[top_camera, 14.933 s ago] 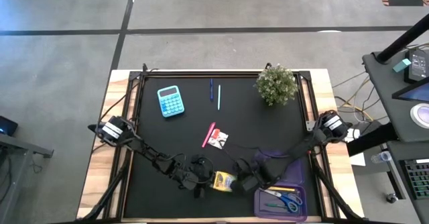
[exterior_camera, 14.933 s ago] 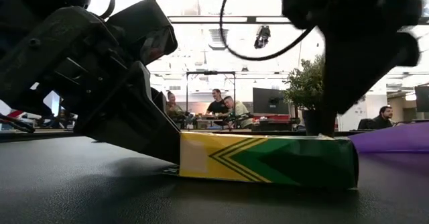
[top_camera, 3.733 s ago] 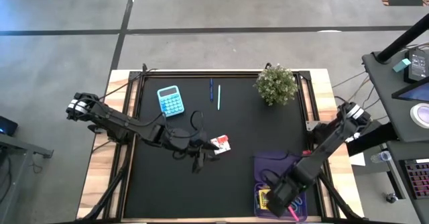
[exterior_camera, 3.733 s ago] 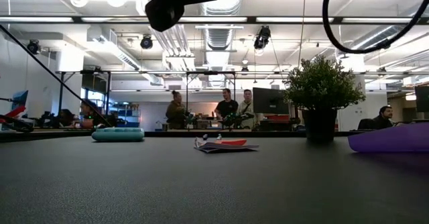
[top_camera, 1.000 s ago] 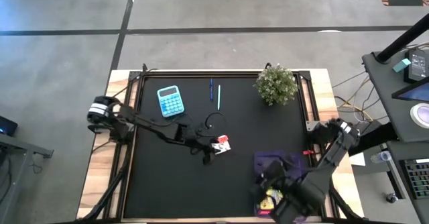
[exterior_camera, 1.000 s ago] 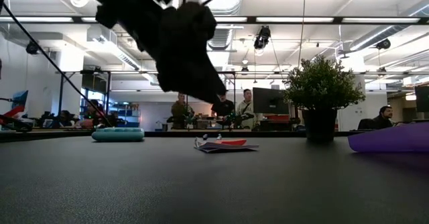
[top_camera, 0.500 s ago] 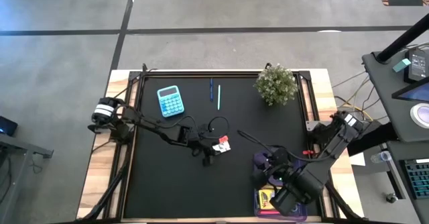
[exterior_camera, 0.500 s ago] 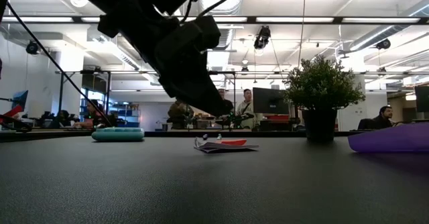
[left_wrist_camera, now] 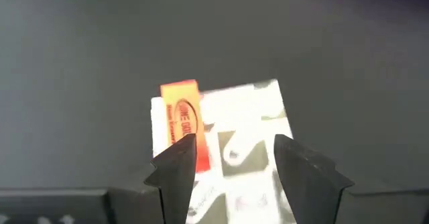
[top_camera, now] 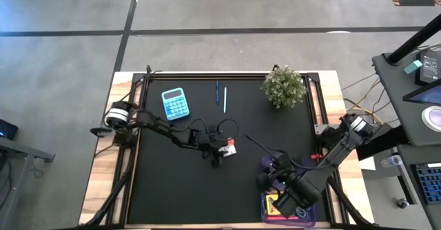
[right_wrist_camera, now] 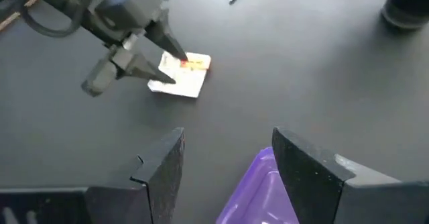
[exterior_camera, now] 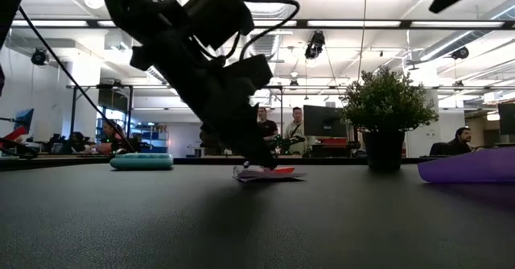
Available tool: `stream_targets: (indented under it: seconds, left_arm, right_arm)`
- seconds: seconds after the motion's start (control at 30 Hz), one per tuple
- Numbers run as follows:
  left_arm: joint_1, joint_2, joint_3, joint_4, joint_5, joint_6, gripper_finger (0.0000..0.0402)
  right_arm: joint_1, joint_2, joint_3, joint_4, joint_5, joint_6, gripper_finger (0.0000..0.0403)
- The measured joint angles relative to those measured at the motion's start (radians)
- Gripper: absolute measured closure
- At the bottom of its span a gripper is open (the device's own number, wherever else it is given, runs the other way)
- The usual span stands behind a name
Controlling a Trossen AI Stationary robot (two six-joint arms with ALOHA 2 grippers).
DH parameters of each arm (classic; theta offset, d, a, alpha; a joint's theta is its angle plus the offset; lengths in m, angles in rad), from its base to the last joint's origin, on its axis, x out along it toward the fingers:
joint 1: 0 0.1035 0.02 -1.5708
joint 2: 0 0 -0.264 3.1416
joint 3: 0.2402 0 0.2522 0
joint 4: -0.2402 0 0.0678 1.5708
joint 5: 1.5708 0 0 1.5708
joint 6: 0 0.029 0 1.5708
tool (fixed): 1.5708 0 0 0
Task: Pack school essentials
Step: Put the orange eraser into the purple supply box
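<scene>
The white-and-red packet (top_camera: 228, 147) lies flat on the black mat near the table's middle. My left gripper (top_camera: 219, 151) is open and slants down onto it. In the left wrist view the packet (left_wrist_camera: 224, 127) shows between and beyond the gripper's (left_wrist_camera: 234, 167) two fingers. My right gripper (right_wrist_camera: 228, 163) is open with nothing between its fingers. It hangs over the far left corner of the purple case (right_wrist_camera: 258, 187), at the near right of the table (top_camera: 270, 178). A yellow crayon box (top_camera: 271, 204) lies in the case (top_camera: 309, 213). My left gripper comes at the packet slanting down from the table's left. Its open fingertips (right_wrist_camera: 175, 58) stand at the packet's near left edge (right_wrist_camera: 167, 82). Whether they touch it, I cannot tell. The packet lies flat on the mat.
A blue calculator (top_camera: 173, 104) lies at the far left. A blue pen (top_camera: 217, 92) and a light blue pen (top_camera: 224, 100) lie at the far middle. A potted plant (top_camera: 284, 86) stands at the far right. People sit in the room beyond the table (exterior_camera: 273, 136).
My left gripper has sunk toward the packet and gone a little toward the table's right; its tips are now at the packet. My right gripper has drawn back from the case's near end toward the case's far left corner.
</scene>
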Motion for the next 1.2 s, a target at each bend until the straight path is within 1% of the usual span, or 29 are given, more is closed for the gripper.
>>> stream_targets:
  seconds: [0.17,0.37,0.47,0.63,0.7,0.77,1.0,1.07,1.2]
  left_arm:
    - [0.016,0.004,0.001,0.005,-0.068,0.053,0.0217]
    - [0.053,0.037,0.001,0.025,-0.064,0.049,0.0217]
    - [0.057,0.050,0.005,0.032,-0.040,0.043,0.0217]
    - [0.057,0.058,0.004,0.035,-0.037,0.043,0.0223]
    - [0.062,0.058,0.003,0.036,-0.036,0.044,0.0237]
    - [0.067,0.058,0.003,0.035,-0.032,0.046,0.0260]
    - [0.070,0.058,0.002,0.032,-0.022,0.043,0.0360]
    - [0.070,0.049,0.001,0.027,-0.019,0.043,0.0372]
    - [0.070,0.011,-0.004,0.001,-0.004,0.028,0.0371]
  right_arm:
    - [0.000,0.000,-0.023,0.002,-0.005,0.038,0.0186]
    - [-0.001,0.000,-0.023,0.020,-0.004,0.041,0.0186]
    - [-0.002,0.000,-0.024,0.027,-0.004,0.042,0.0186]
    - [-0.006,0.000,-0.024,0.035,-0.001,0.066,0.0186]
    - [-0.008,0.000,-0.024,0.049,-0.001,0.070,0.0186]
    - [-0.011,0.002,-0.024,0.065,0.000,0.067,0.0186]
    - [-0.011,0.002,-0.024,0.084,0.007,0.067,0.0186]
    - [-0.011,0.002,-0.024,0.093,0.007,0.067,0.0186]
    - [-0.011,0.002,-0.024,0.105,0.007,0.133,0.0186]
